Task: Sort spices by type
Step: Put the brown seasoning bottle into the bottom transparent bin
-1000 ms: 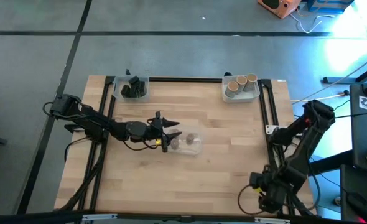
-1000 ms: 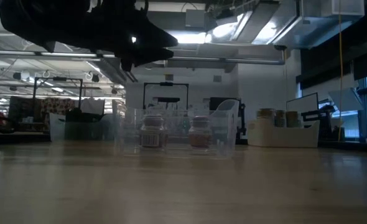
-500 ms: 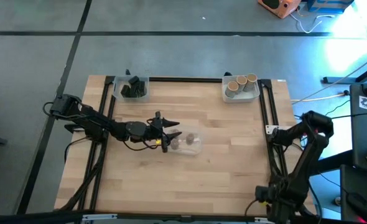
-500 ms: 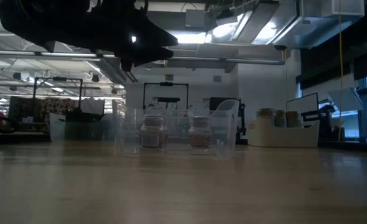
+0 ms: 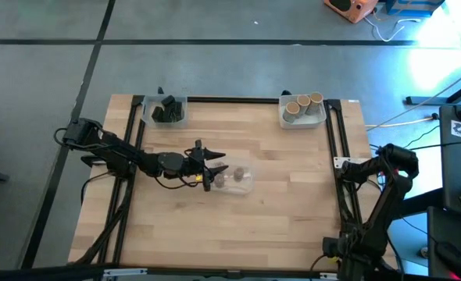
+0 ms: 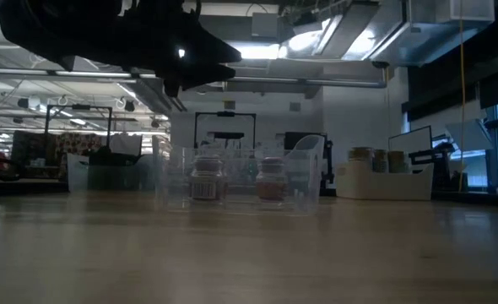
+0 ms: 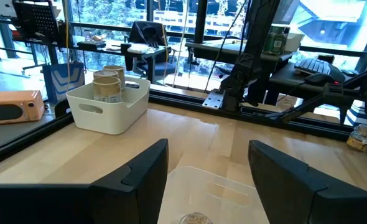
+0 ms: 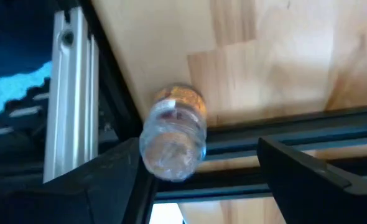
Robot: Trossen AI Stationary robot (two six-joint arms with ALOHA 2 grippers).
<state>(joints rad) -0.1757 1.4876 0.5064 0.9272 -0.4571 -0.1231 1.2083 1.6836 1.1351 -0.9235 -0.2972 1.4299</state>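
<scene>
A clear tray (image 5: 236,179) stands mid-table with two small grey-brown jars (image 6: 205,179) (image 6: 271,179) in it. My left gripper (image 5: 212,170) is open and hovers over the tray's left end, one jar top (image 7: 193,218) below its fingers. My right gripper (image 5: 334,251) is open at the near right corner. A small clear jar of orange-brown spice (image 8: 174,140) stands beyond its fingertips, beside the black frame rail (image 8: 283,146); it also shows in the left wrist view (image 7: 357,138). Dark blocky spices lie in the back-left tray (image 5: 166,111). Tan cylinders (image 5: 302,103) stand in the white tray (image 5: 303,117).
Black frame rails run along the table's left, right and far edges (image 5: 336,148). The bare wooden top (image 5: 238,234) lies open in front of the clear tray. Beyond the table are desks, monitors and chairs (image 7: 264,43).
My right arm has folded lower and drawn its gripper toward the table's near edge at the right corner. The left arm and the trays have kept still.
</scene>
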